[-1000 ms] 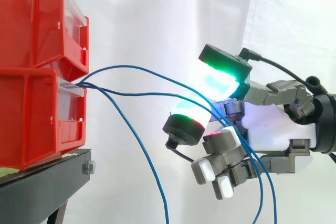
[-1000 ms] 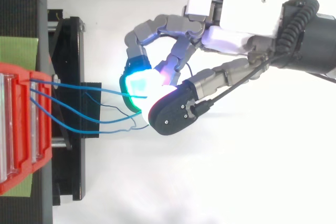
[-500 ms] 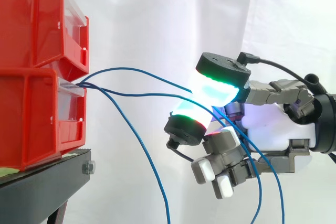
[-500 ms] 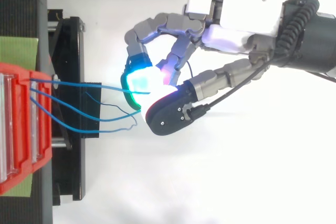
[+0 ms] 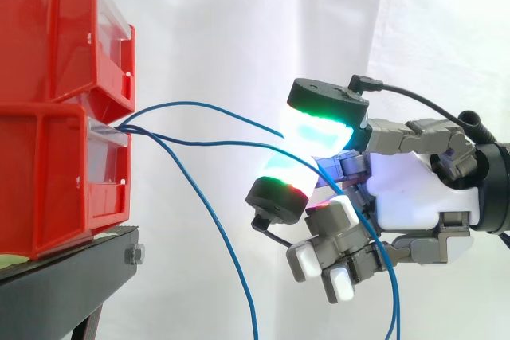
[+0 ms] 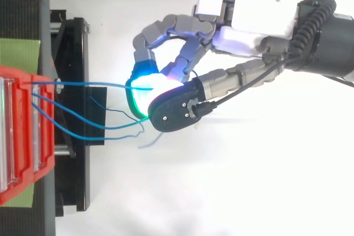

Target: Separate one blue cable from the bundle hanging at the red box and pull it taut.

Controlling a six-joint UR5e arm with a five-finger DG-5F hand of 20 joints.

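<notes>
Two glowing pads of the hand pinch the topmost thin blue cable arching from the lower red plastic bin — yet a neighbouring blue strand passes close by and may snag when pulled.

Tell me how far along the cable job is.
Done: the hand has one blue cable singled out, apparently pinched between its glowing pads, apart from the other cables. In hand: that grip. Left: pulling it taut; it bows upward between the red box and the pads.
</notes>
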